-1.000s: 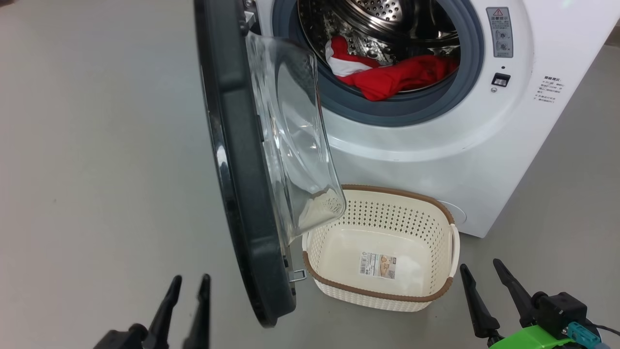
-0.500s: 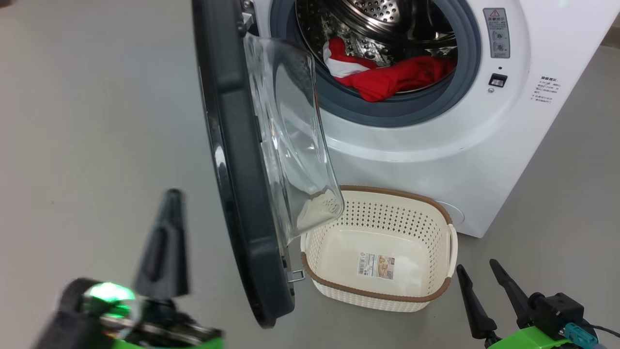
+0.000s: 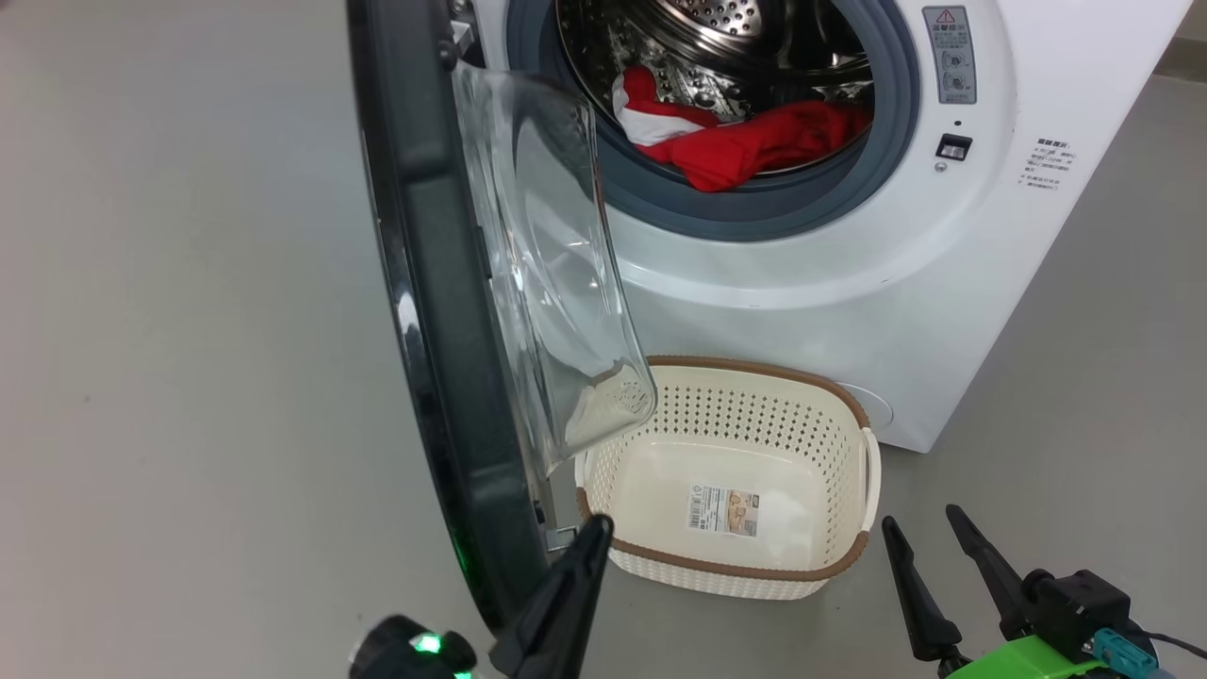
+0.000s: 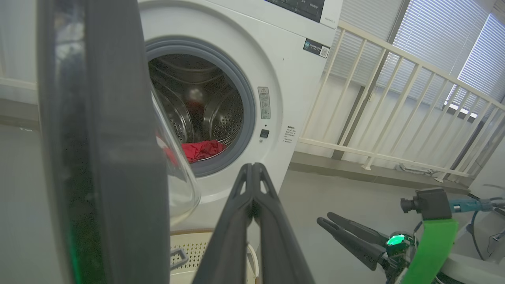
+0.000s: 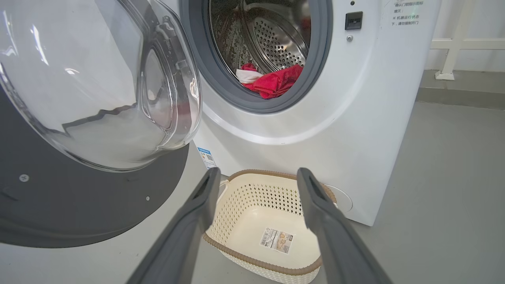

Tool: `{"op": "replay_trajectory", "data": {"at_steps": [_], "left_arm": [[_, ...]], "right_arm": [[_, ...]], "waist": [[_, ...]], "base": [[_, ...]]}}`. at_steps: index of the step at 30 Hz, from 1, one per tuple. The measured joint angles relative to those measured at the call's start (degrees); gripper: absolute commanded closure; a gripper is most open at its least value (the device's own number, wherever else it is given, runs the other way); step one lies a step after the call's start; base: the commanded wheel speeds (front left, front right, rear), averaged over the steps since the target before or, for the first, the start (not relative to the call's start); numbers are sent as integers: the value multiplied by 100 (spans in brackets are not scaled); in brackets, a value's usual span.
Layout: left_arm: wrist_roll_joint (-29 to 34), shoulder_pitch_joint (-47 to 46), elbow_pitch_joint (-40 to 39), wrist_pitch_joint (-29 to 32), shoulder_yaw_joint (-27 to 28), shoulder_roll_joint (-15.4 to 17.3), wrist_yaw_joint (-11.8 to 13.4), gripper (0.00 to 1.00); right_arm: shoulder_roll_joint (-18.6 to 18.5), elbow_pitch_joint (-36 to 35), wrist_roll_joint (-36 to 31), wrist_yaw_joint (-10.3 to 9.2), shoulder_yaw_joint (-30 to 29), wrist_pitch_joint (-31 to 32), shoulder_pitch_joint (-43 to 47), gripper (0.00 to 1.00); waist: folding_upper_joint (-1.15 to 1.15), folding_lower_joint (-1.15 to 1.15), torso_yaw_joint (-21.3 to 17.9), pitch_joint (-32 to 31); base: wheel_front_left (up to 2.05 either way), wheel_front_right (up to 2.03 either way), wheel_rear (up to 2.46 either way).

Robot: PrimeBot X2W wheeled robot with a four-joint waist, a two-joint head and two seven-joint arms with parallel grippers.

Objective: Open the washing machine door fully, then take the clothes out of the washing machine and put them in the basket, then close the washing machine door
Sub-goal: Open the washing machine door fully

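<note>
Door stands edge-on to you, roughly half open by my reading, so the first step isn't finished. Your left gripper is pinched shut and empty, its tip just beside the door's lower inner edge. Lay the fingers flat on the dark frame, away from the glass, and sweep outward smoothly. Your right gripper gapes empty near the basket; keep it clear. Clothes lie in the washer.

Clothes in washing machine — basket before it
</note>
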Motion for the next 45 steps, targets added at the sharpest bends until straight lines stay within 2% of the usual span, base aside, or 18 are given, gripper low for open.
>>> {"op": "replay_trajectory", "data": {"at_steps": [10,24,32,45], "left_arm": [[-485,-121,979,1,31,1,98,100],[-509,-119,1129,2,377,-51,212,100],[-382,-67,1151,2,990,-52,270,100],[-154,62,1257,34,2474,-75,260,100]], "right_arm": [[1,-8,0,0,1,0,-10,0],[4,-40,2,0,-11,0,-11,0],[9,-45,2,0,-8,0,-13,0],[10,-97,2,0,18,0,-13,0]], "waist": [[0,0,7,21],[0,0,85,48],[0,0,127,69],[0,0,88,77]], "base": [[0,0,0],[0,0,0],[0,0,0],[0,0,0]]}}
